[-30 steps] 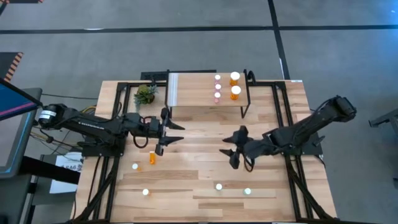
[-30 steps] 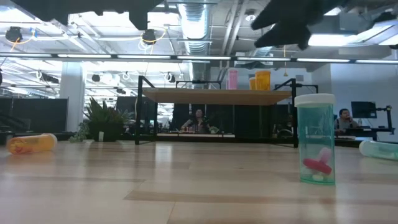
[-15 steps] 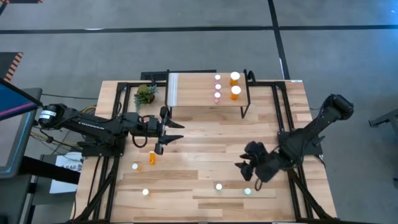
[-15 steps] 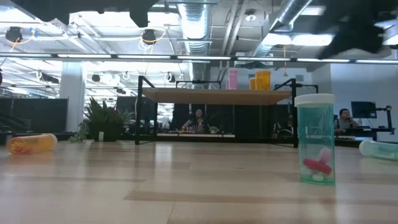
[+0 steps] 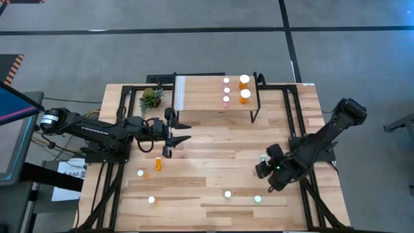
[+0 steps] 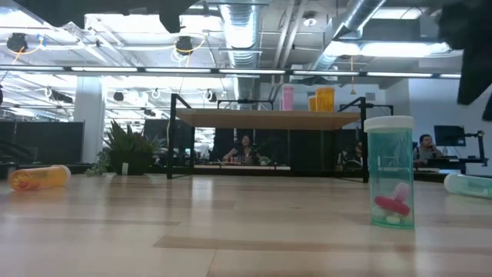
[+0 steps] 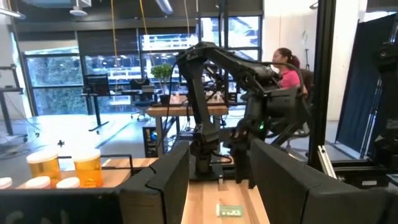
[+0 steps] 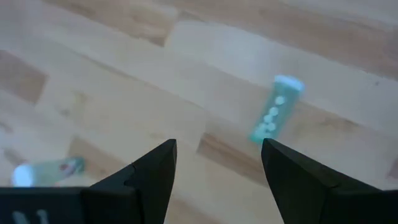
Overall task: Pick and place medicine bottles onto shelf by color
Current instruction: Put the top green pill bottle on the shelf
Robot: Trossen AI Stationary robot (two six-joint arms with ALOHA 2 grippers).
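Right gripper is held spread above a toppled teal bottle; judged light, rigid, roll-prone; best pinched across mid-body.

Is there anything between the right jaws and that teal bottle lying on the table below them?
Nothing visible. The right gripper hangs open above bare wood, and the lying teal bottle shows just ahead of it with no other object between.

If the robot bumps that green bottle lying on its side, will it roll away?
Probably, yes. The green bottle is a round tube lying flat on the smooth wooden table, so a sideways nudge would likely set it rolling. It looks light, holding only a few pills. The open right end effector hovers above it, so a squeeze across the middle seems safest.
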